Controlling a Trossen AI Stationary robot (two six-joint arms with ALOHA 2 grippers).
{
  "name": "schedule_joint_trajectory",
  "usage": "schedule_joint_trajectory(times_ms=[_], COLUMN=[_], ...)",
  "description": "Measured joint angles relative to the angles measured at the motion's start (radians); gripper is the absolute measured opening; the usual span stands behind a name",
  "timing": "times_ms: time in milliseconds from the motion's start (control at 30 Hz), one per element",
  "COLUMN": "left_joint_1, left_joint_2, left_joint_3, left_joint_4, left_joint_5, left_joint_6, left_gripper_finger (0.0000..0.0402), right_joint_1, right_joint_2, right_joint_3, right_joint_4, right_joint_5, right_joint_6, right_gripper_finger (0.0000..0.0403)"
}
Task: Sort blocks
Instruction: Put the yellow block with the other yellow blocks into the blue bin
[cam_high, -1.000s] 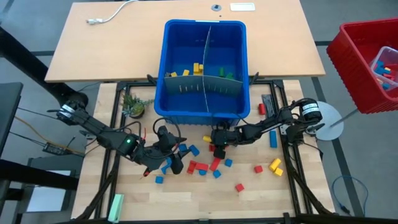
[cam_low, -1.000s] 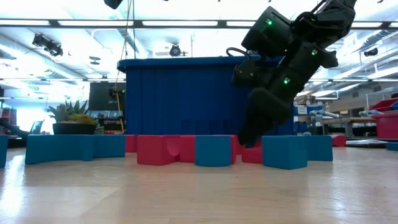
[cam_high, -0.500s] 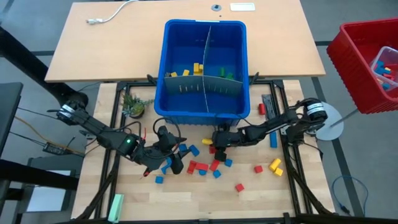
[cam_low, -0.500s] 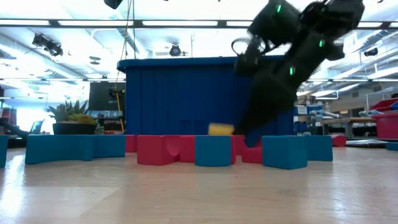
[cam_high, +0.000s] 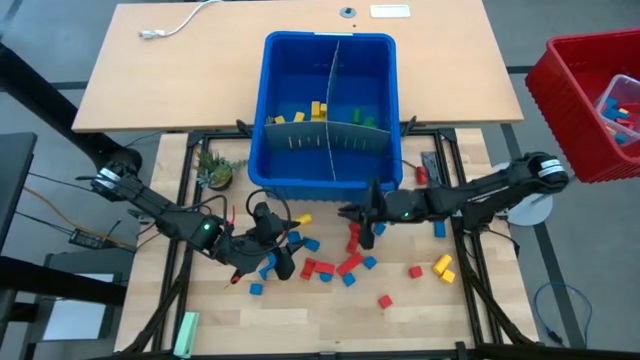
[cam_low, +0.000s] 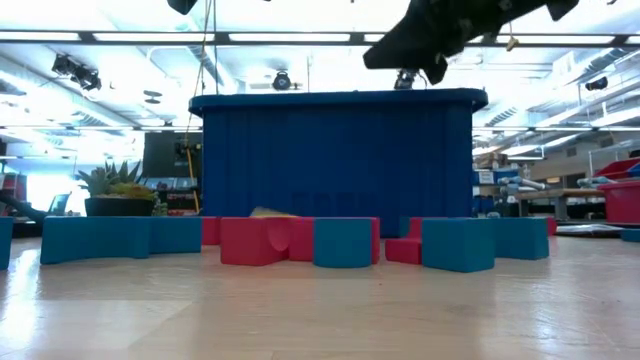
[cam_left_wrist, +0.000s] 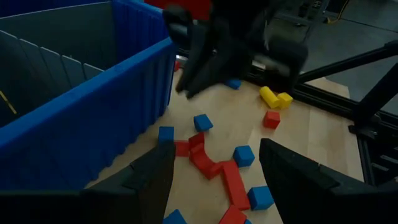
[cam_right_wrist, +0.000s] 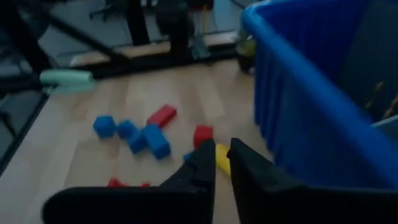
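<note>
Red, blue and yellow blocks (cam_high: 330, 262) lie scattered on the wooden table in front of the blue bin (cam_high: 325, 175). The bin's compartments hold yellow blocks (cam_high: 312, 110) and green ones (cam_high: 370, 121). My right gripper (cam_high: 347, 212) hangs in the air near the bin's front wall, shut and with nothing in it. One yellow block (cam_high: 300, 218) lies flat on the table to its left and shows past the fingers in the right wrist view (cam_right_wrist: 222, 158). My left gripper (cam_left_wrist: 214, 168) stands open above red and blue blocks (cam_left_wrist: 217, 171).
A small potted plant (cam_high: 215, 172) stands left of the bin. A pale green bar (cam_high: 186, 333) lies at the near left corner. Two yellow blocks (cam_high: 443, 266) and loose red ones (cam_high: 385, 300) lie to the right. A red basket (cam_high: 590, 100) stands off the table's right side.
My right gripper has risen from the table to about the height of the bin's rim and tipped from pointing down toward level. The yellow block that lay by its fingers has slid toward the table's left and now rests near the bin's front wall.
</note>
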Motion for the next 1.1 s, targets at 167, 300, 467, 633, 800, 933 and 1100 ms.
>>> schedule_joint_trajectory(times_ms=[167, 300, 467, 633, 800, 933, 1100], left_joint_1=[0.0, 0.0, 0.017, 0.027, 0.067, 0.115, 0.186], left_joint_2=[0.0, 0.0, 0.0, 0.028, 0.107, 0.205, 0.289], left_joint_3=[0.0, 0.0, 0.001, 0.0, -0.006, -0.017, -0.017], left_joint_4=[0.0, 0.002, -0.005, -0.284, -0.451, -0.455, -0.438], left_joint_5=[0.0, -0.01, 0.009, 0.043, 0.134, 0.197, 0.197], left_joint_6=[0.001, 0.002, 0.003, -0.071, -0.061, 0.029, 0.137], left_gripper_finger=[0.0243, 0.0243, 0.0243, 0.0243, 0.0243, 0.0243, 0.0243], right_joint_1=[-0.003, 0.007, 0.032, 0.05, 0.056, 0.056, 0.057], right_joint_2=[-0.02, 0.026, 0.086, 0.112, 0.113, 0.113, 0.113], right_joint_3=[0.0, 0.0, 0.0, 0.001, 0.001, 0.001, 0.001], right_joint_4=[0.025, 0.025, 0.027, 0.025, 0.027, 0.047, 0.053], right_joint_5=[-0.053, -0.082, -0.083, -0.08, -0.079, -0.049, -0.042], right_joint_6=[0.001, 0.007, 0.016, 0.016, 0.017, 0.03, 0.074], right_gripper_finger=[0.0018, 0.0043, 0.0098, 0.0135, 0.0146, 0.0143, 0.0141])
